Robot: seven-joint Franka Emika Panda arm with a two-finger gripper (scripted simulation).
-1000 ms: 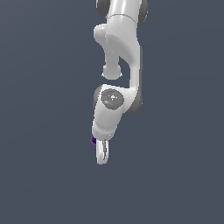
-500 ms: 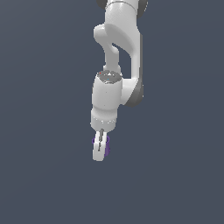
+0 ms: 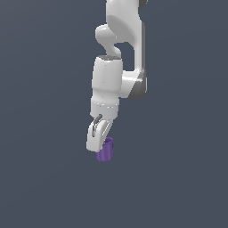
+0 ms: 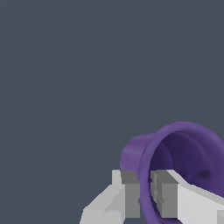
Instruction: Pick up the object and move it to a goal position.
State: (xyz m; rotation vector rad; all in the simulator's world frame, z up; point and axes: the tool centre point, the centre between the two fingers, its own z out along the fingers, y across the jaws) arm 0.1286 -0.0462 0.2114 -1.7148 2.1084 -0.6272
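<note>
One purple cup (image 3: 105,150) hangs in mid-air at the gripper (image 4: 139,197) tip, its wall pinched between the two fingers (image 4: 127,192), one outside and one inside the rim, with no goal marker visible.

In the exterior view, the white robot arm (image 3: 119,53) is running out past the top edge, so its upper links are not showing. The white two-fingered gripper (image 3: 99,141) is covering part of the small dark purple hollow cup (image 3: 106,150); only the cup's upper left is hidden. In the wrist view, the cup (image 4: 175,153) is being cut by the frame's edge, and the grey finger pads (image 4: 130,188) are hiding the pinched stretch of its rim.
</note>
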